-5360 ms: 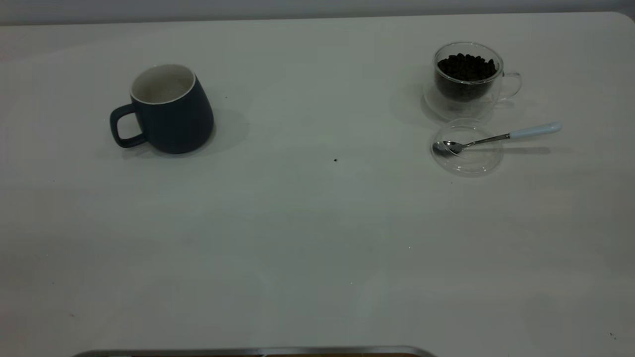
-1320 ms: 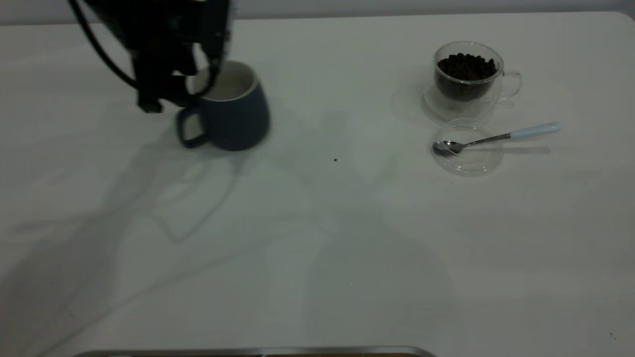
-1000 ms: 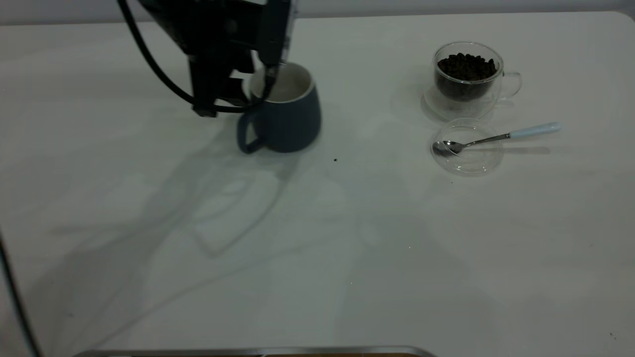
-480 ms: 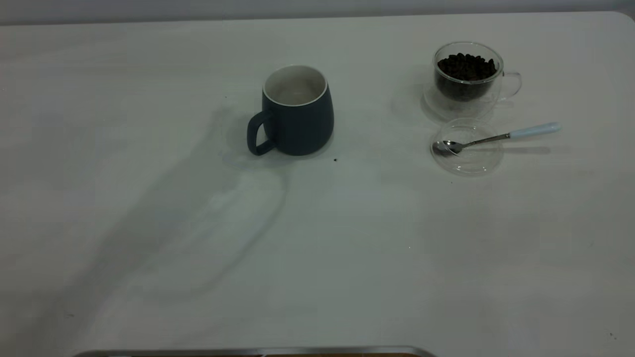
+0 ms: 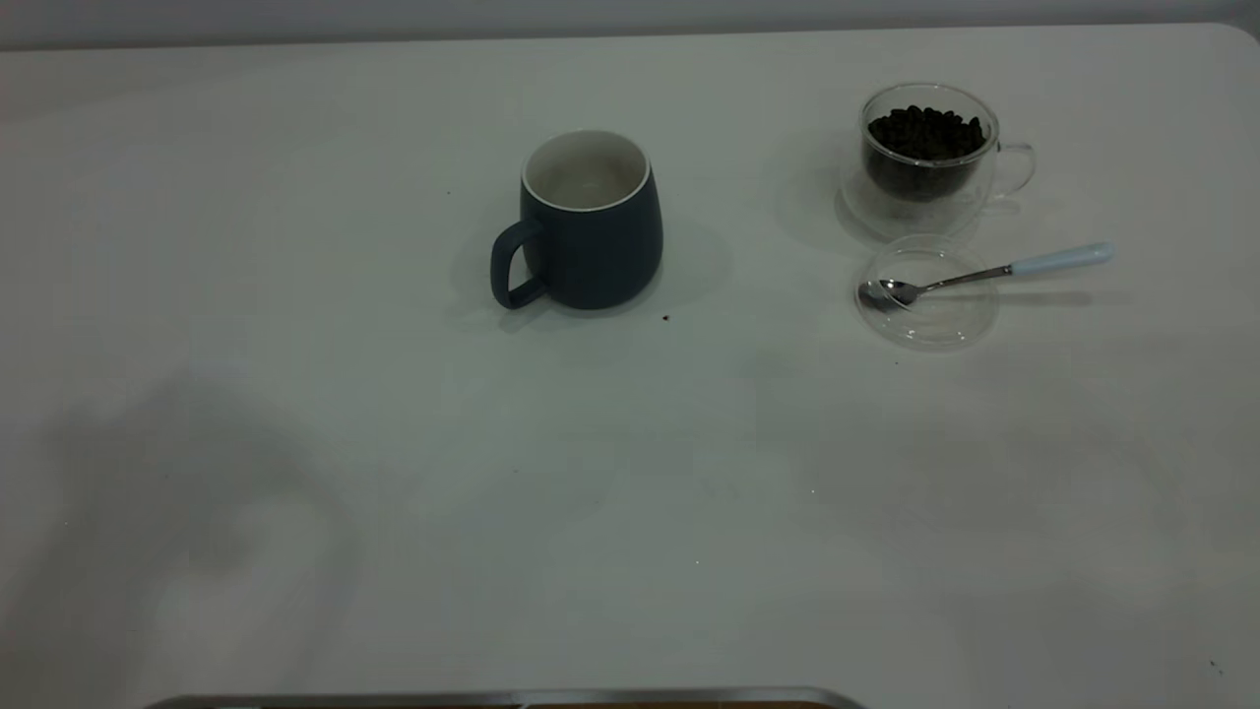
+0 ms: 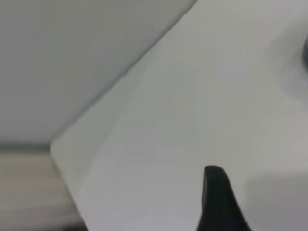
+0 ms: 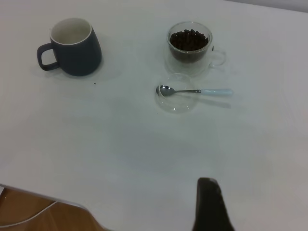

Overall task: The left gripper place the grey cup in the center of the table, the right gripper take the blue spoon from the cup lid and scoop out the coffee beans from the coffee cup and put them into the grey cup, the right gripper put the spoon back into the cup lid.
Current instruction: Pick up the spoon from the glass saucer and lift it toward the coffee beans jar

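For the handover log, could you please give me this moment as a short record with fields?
grey cup: upright near the table's middle, handle toward the left arm's side, looks empty, nothing gripping it
coffee cup: toward the right arm's side, holding coffee beans
cup lid: flat on the table, just in front of the coffee cup
blue spoon: bowl in the lid, handle sticking out past its rim
arms: absent from the exterior view
step done: cup placed
step pending: spoon pickup
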